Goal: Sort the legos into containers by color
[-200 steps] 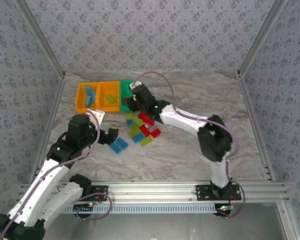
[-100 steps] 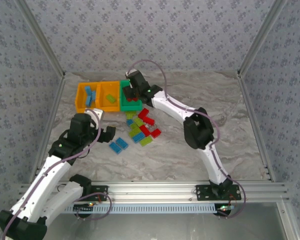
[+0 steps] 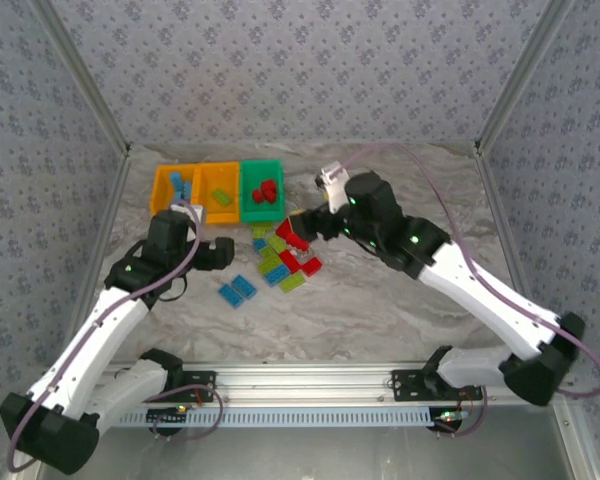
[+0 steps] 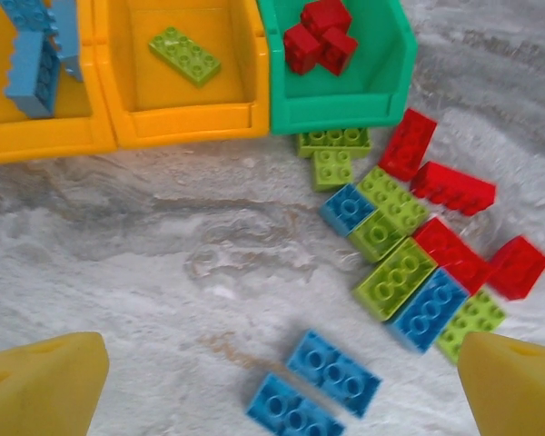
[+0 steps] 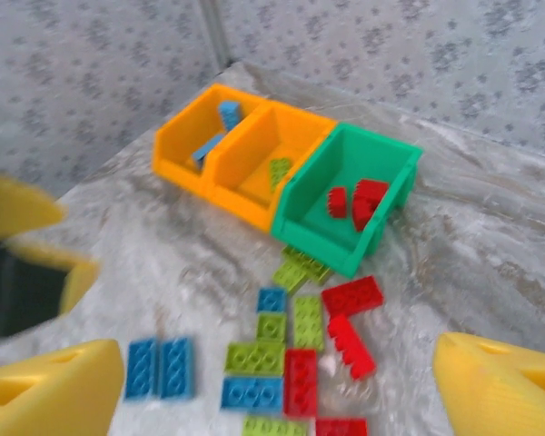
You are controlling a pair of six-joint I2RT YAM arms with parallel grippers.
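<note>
At the far left of the grey marbled table point(image 3: 360, 310), three small open-topped rectangular plastic bins point(image 3: 218, 190) are joined side by side. Several blue bricks point(image 4: 32, 54) are held in the left orange bin point(image 4: 36, 136). A single lime green brick point(image 4: 184, 55) lies flat in the middle orange bin point(image 4: 186, 123), and a cluster of red bricks point(image 4: 320, 36) is piled in the green bin point(image 4: 341, 109). Just in front of the green bin, a loose heap of small rectangular plastic bricks point(image 3: 283, 257) in lime green, blue and red is spread on the table, many of them touching. A pair of blue bricks point(image 4: 313, 389) is laid side by side, apart from the heap on its near left.

The left gripper point(image 3: 220, 252) is held above the table beside this pair, its jaws spread wide and released; its yellow fingertips point(image 4: 41, 386) are seen at the lower corners of the left wrist view. The right gripper point(image 3: 302, 226) is poised over the far edge of the heap, near the green bin. Its jaws are likewise parted and released, with its own yellow fingertips point(image 5: 50, 386) set wide apart in the right wrist view.
</note>
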